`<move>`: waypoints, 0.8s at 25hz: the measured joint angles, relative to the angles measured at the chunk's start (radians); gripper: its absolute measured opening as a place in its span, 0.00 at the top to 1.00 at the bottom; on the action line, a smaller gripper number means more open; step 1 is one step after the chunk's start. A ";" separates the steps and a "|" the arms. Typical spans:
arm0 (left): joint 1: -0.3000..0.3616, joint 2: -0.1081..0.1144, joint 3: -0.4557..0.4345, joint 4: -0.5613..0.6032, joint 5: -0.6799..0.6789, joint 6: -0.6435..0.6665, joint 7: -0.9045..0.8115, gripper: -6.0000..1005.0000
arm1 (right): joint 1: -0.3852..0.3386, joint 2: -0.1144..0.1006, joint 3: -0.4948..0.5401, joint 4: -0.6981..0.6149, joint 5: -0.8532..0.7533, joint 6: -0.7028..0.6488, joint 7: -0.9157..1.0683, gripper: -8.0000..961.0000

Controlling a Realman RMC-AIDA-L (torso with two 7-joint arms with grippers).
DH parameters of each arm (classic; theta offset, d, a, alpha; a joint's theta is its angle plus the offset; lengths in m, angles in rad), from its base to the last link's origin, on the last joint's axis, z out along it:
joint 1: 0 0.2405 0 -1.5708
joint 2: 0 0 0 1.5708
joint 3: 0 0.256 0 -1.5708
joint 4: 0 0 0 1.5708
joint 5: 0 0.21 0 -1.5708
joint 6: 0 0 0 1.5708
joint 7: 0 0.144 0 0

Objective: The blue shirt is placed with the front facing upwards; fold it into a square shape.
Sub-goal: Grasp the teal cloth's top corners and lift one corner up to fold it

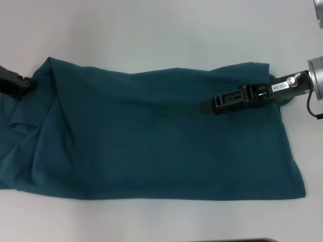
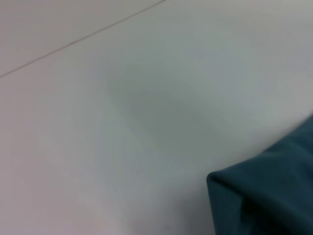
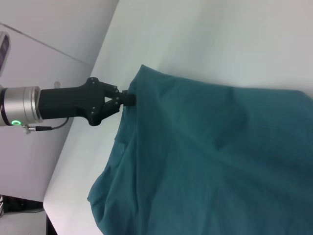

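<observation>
Blue shirt (image 1: 151, 136): spread across the white surface (image 1: 151, 30) as a wide folded band, plain fabric uppermost, no lettering visible. Loose creases and a bunched fold toward the left end; right end flatter, near edge straight.

Left claw (image 1: 22, 83): at the far left corner of the shirt, fingers pinched together on the fabric edge, as confirmed in the right wrist view (image 3: 128, 98). Left wrist view: only one cloth corner (image 2: 264, 196) over bare surface.

Right claw (image 1: 207, 107): lying low over the far right portion of the shirt, pointing left. Opening of its fingers: cannot tell; no fabric visibly gripped.
</observation>
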State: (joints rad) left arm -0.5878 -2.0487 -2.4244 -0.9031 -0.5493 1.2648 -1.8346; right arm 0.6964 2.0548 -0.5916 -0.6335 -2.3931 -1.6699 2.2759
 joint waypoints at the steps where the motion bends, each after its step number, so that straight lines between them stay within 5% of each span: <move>1: 0.002 0.000 0.000 0.002 0.000 -0.004 0.000 0.97 | 0.000 0.000 0.000 0.000 0.000 0.001 0.001 0.26; 12: 0.011 -0.012 0.002 -0.026 0.007 -0.015 -0.025 0.96 | 0.002 0.001 -0.002 0.000 0.000 0.007 0.002 0.26; 20: 0.071 -0.039 -0.004 -0.237 0.005 0.090 -0.074 0.95 | 0.008 0.001 -0.002 0.000 0.000 0.009 0.001 0.26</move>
State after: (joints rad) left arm -0.5170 -2.0880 -2.4285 -1.1400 -0.5441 1.3547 -1.9084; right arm 0.7048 2.0555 -0.5937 -0.6335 -2.3929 -1.6611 2.2767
